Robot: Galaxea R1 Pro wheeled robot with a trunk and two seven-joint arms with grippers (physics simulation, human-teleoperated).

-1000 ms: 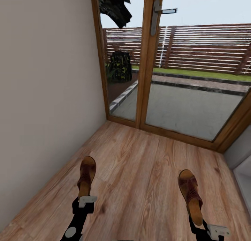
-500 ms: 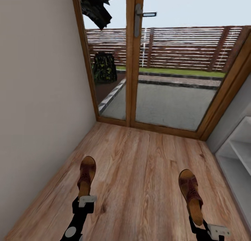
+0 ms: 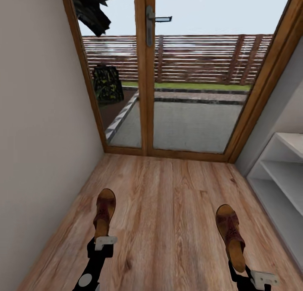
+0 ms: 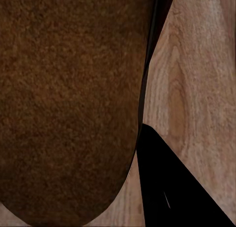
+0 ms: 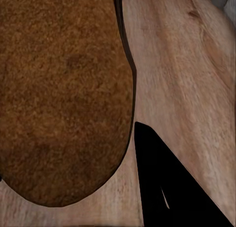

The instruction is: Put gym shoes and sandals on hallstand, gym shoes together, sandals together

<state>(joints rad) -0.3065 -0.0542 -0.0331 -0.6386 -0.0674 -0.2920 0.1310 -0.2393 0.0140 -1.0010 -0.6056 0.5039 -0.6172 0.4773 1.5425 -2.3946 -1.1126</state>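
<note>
You have one sandal [image 3: 104, 213] at lower left of the head view, clamped at its heel by your left gripper [image 3: 104, 241]. The other sandal [image 3: 230, 236] sits at lower right, heel gripped by your right gripper [image 3: 240, 273]. Both hang over the corridor floor [image 3: 168, 215]. The hallstand [image 3: 281, 177] fills the right edge, its shelves bare. Glass doors [image 3: 176, 84] stand at upper centre.
</note>
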